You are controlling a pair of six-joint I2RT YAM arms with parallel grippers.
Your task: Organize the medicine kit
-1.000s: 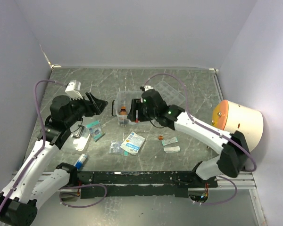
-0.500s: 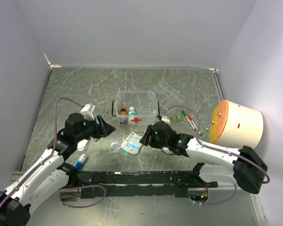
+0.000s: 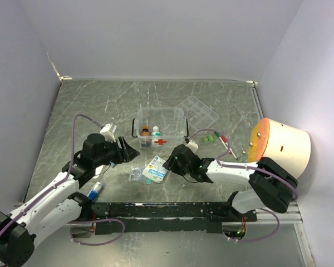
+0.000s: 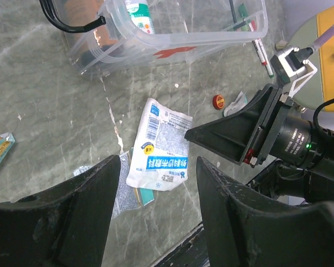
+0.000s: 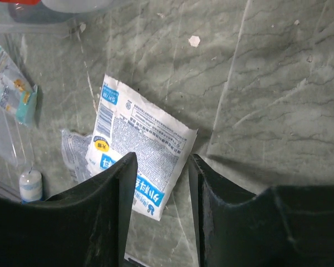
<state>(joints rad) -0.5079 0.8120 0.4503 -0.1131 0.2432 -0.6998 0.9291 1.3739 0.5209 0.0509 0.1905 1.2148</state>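
- While both grippers hang over loose packets, the medicine kit (image 3: 160, 129) stands upright mid-table (image 3: 100, 105), top open, bottles (image 3: 146, 132) inside.
- Left gripper (image 4: 158, 165): jaws apart, empty.
- Right gripper (image 5: 160, 162): jaws apart, empty, above the white sachet (image 5: 138, 146).
- Kit judged light, stiff, slick-walled; best taken by its rim or black handle (image 4: 67, 25).
- Sachet judged soft, flat; pinch an edge.

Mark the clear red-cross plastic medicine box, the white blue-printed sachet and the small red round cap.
Medicine box (image 3: 162, 142), top view, red cross on front wall.
Sachet (image 5: 142, 139), right wrist view, printed middle.
Red cap (image 4: 218, 101), left wrist view, top face.
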